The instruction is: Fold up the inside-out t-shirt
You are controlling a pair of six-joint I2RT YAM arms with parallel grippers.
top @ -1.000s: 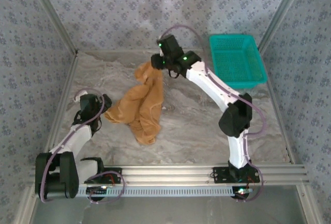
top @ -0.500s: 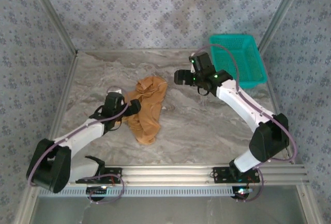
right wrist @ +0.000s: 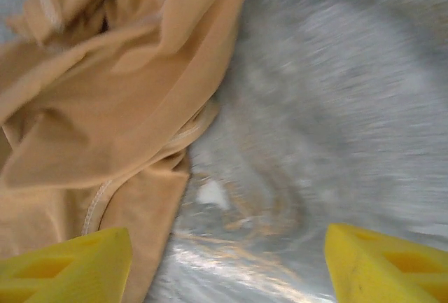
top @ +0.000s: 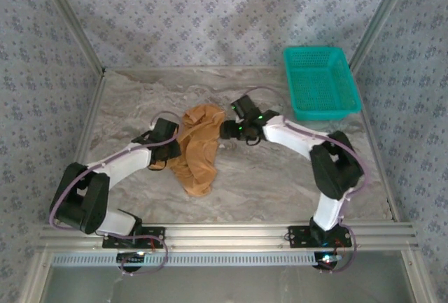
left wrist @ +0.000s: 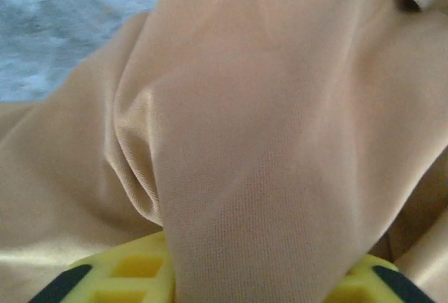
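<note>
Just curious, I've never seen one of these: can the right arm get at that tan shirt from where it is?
Probably yes. The open fingers of the right arm sit at the edge of the t-shirt, one over the cloth, and nothing lies between.

A teal mesh basket (top: 319, 82) sits on the marbled grey table (top: 266, 177) — at its far right corner. Behind the basket and to its right rise walls (top: 210, 16) papered in a small blue-grey print. Well nearer than the basket, an aluminium rail (top: 238, 231) spans the table's front edge.
</note>
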